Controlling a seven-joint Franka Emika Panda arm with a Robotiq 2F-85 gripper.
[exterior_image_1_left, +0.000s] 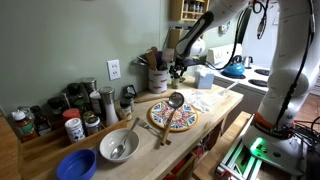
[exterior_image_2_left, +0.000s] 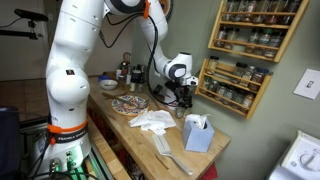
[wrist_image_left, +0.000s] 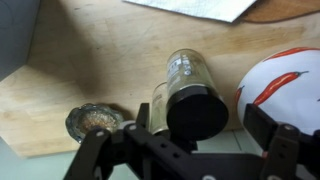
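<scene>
Claw (wrist_image_left: 200, 122) was over the back of the wooden counter (wrist_image_left: 90, 60), fingers apart, clamped on nothing. Jar (wrist_image_left: 185, 70) sat right between the fingers in the wrist view, with a visible gap on the right side; left side too close to tell whether it touched. Jar was clear glass, cylindrical, with a round, glossy black lid (wrist_image_left: 195, 112); contents not readable. Just beside it on the counter was a small round glass pot (wrist_image_left: 92, 122) with something brownish and grainy inside. On the other side was a white rounded crock (wrist_image_left: 285, 80) painted with red chilis. In an exterior view the claw (exterior_image_1_left: 178, 68) hung near a crock (exterior_image_1_left: 157, 78) full of utensils; farther forward sat a patterned plate (exterior_image_1_left: 180, 120) with a wooden-handled spoon (exterior_image_1_left: 172, 105) across it, a white bowl (exterior_image_1_left: 118, 145) holding a spoon, and a blue bowl (exterior_image_1_left: 76, 165). In an exterior view the claw (exterior_image_2_left: 183, 92) was below a wall spice rack (exterior_image_2_left: 250, 40), with a crumpled white cloth (exterior_image_2_left: 152, 121) and a blue tissue box (exterior_image_2_left: 197, 133) nearby.
</scene>
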